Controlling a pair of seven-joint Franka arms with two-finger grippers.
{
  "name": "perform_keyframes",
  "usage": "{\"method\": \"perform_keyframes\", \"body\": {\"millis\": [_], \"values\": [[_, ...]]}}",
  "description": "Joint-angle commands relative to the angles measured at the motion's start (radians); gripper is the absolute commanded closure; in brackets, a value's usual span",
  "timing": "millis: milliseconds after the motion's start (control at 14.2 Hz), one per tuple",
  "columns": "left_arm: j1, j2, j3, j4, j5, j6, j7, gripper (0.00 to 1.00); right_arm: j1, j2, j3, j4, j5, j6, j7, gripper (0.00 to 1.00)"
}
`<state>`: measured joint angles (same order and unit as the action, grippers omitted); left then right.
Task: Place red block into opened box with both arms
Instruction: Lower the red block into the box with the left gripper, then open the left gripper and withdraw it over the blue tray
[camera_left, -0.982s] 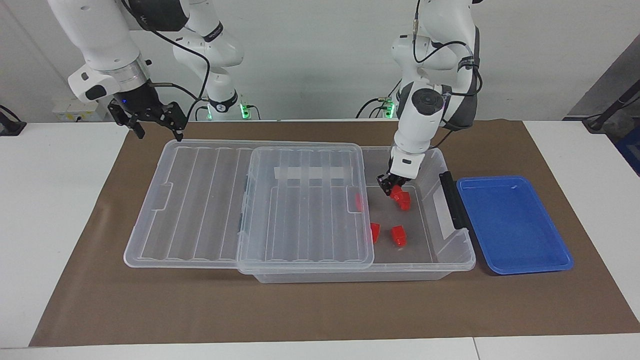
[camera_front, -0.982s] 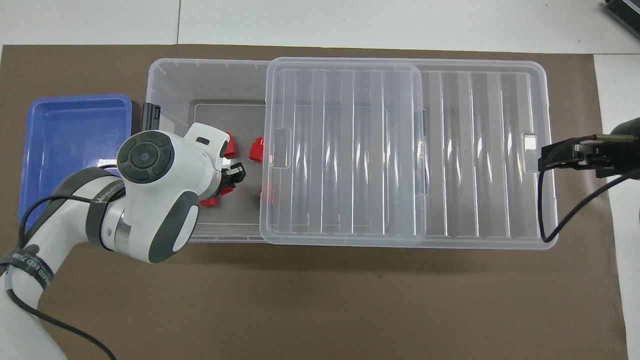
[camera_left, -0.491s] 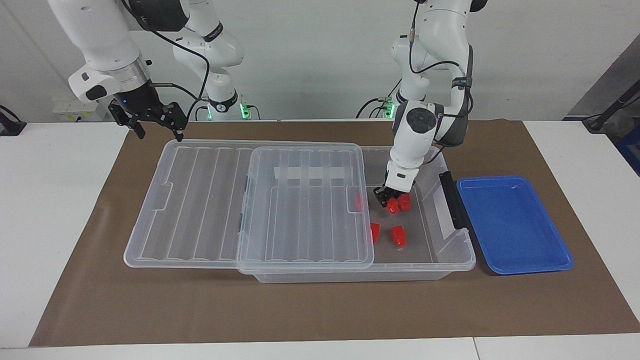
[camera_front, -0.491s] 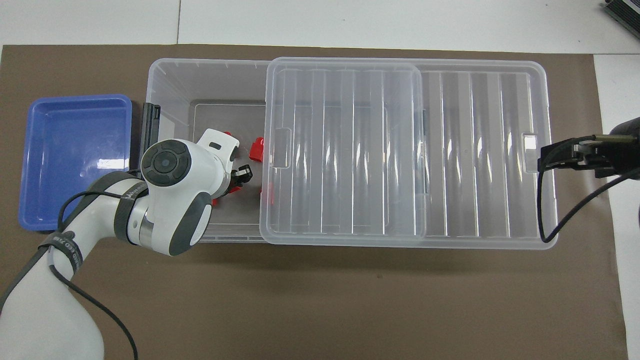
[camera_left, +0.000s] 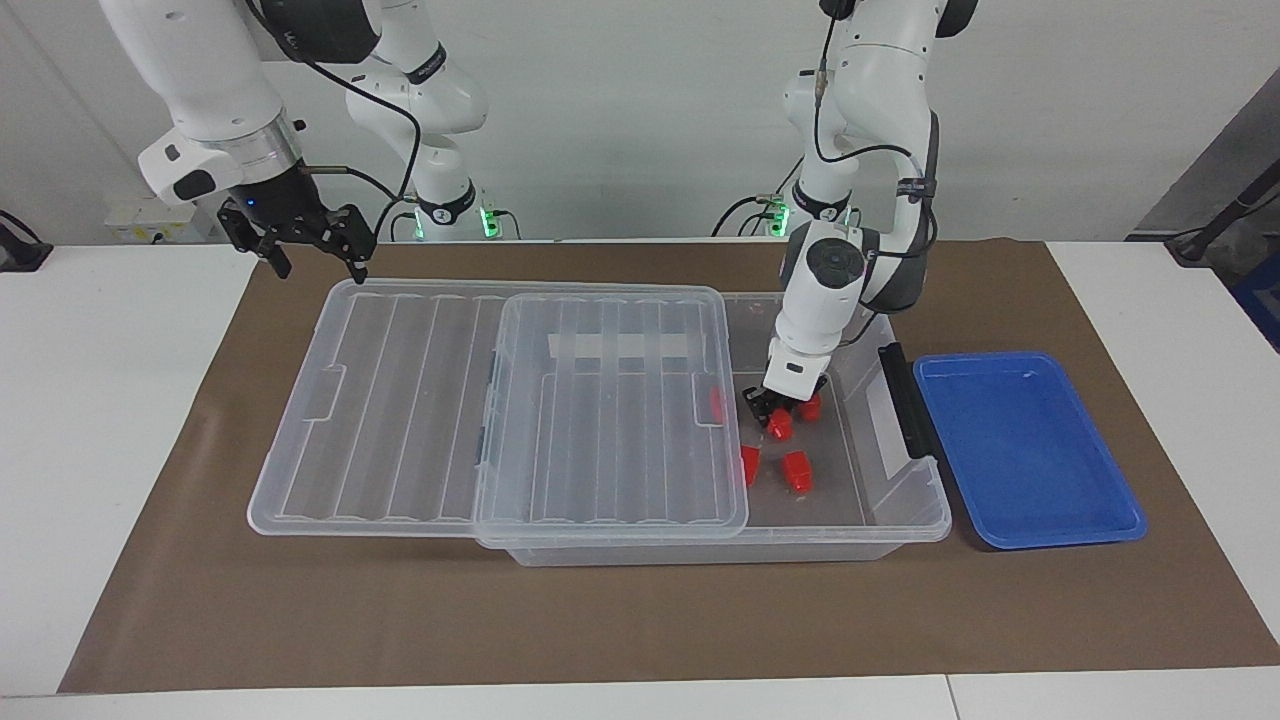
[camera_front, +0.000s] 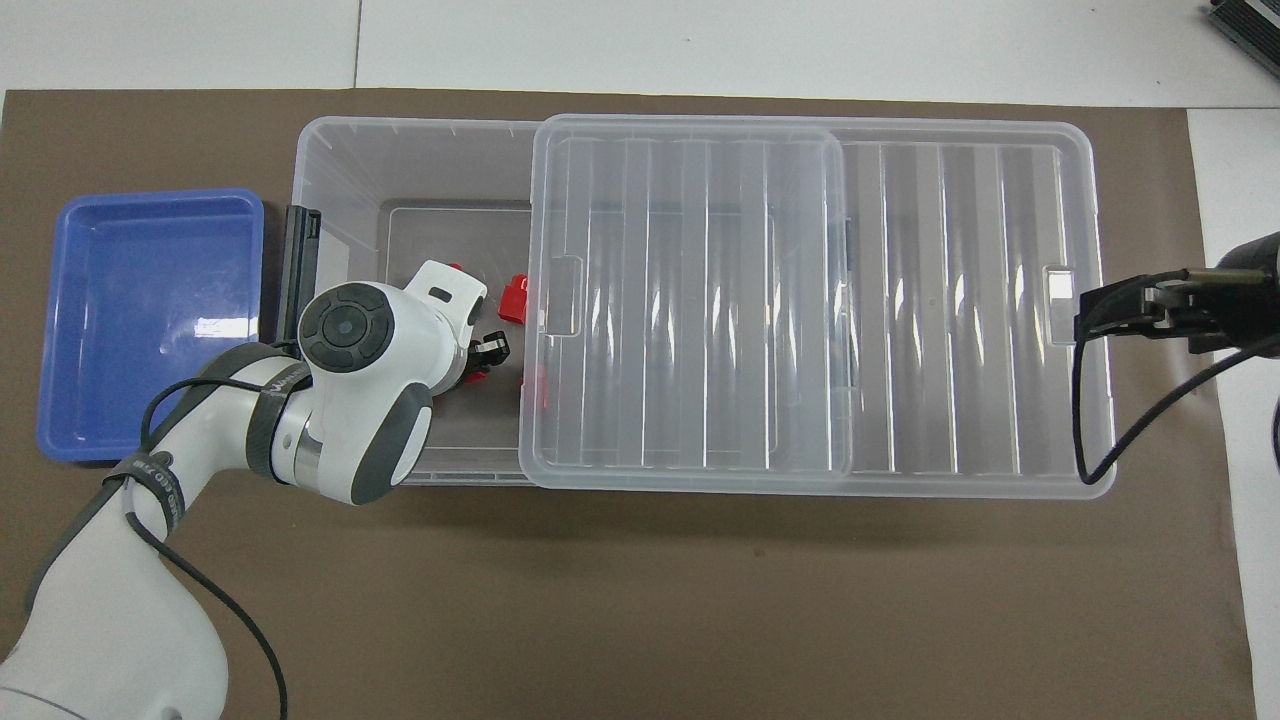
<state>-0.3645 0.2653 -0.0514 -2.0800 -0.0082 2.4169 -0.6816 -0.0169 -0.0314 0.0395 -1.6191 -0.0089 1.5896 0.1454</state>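
Your red block (camera_left: 780, 426) was small and bright red, the same as the other red blocks in the box (camera_left: 905, 520). It hung in the open end of the box, low over the floor of it, near the other blocks. One red block (camera_left: 797, 470) lay on the box floor nearer the edge away from the robots. Another block (camera_left: 750, 464) lay beside it, partly under the lid (camera_left: 600, 400). The clear ribbed lid was slid toward the right arm's end, so the box stood open at the left arm's end.

Your left gripper (camera_left: 775, 412) was down inside the box, and its jaws were clenched on the red block. The left arm bent at the elbow and pointed steeply down, with its wrist tipped toward the lid.

Your right gripper (camera_left: 315, 255) waited up in the air over the lid's end at the right arm's end of the tabletop (camera_left: 100, 400). Its jaws were spread wide and held nothing.

A blue tray (camera_left: 1030, 450) sat just beside the box at the left arm's end.
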Motion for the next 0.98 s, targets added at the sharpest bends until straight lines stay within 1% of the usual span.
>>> {"method": "perform_keyframes", "body": {"millis": [0, 140, 561, 772, 912], "values": [[-0.011, 0.011, 0.015, -0.009, 0.019, 0.021, 0.008, 0.29, -0.001, -0.008, 0.007, -0.012, -0.013, 0.015, -0.001, 0.01], [-0.013, 0.009, 0.015, -0.009, 0.019, 0.013, 0.007, 0.00, -0.001, -0.008, 0.007, -0.012, -0.014, 0.015, -0.003, 0.01], [-0.014, -0.001, 0.015, 0.006, 0.019, -0.035, 0.007, 0.00, 0.000, -0.005, 0.007, -0.001, -0.017, 0.021, 0.009, 0.01], [-0.013, -0.021, 0.013, 0.060, 0.019, -0.137, -0.001, 0.00, -0.001, -0.004, 0.007, -0.004, -0.017, 0.024, 0.008, 0.01], [-0.016, -0.043, 0.013, 0.080, 0.013, -0.186, -0.007, 0.00, -0.001, -0.001, 0.005, -0.007, -0.025, 0.050, 0.006, 0.01]]}}
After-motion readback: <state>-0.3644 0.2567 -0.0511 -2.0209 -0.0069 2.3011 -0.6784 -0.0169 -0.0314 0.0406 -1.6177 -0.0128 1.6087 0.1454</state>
